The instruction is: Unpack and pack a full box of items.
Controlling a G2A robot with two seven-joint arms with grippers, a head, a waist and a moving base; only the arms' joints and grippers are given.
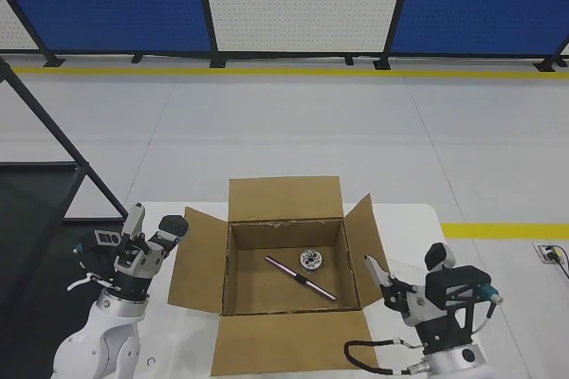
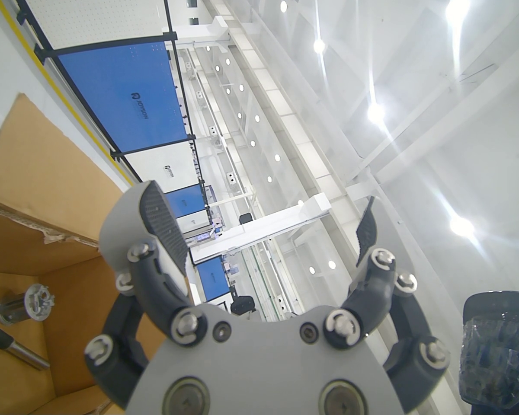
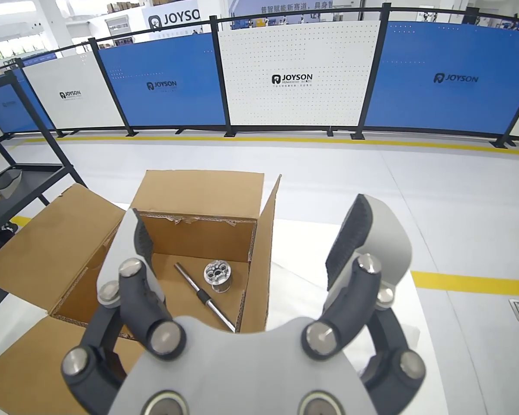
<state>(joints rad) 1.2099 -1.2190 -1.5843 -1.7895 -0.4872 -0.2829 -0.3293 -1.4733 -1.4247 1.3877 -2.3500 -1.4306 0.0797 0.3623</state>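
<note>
- Grey left gripper [image 2: 261, 218] hangs spread and empty, just outside the cardboard box [image 1: 284, 233]; right gripper [image 3: 248, 235] gapes empty off the opposite side.
- On the box floor lie a slim metal rod [image 1: 301, 278] and a round machined part [image 1: 309, 258], just beside each other.
- Both are likely stiff, smooth and dense: pinch the rod mid-length across its axis, the part across its rim.

Brightness: bright and even across all three views.
Source: overhead, from round ceiling lamps [image 2: 376, 113] in rows.
Glare: starburst streaks off the nearest lamps, washing out the ceiling around them; pale sheen on the floor [image 1: 294, 123].
Shadows: soft and faint; slightly darker shade inside the box [image 1: 284, 199] along its walls.
Distortion: fisheye bending in both wrist views, fence panels [image 3: 300, 75] curved toward the edges.
</note>
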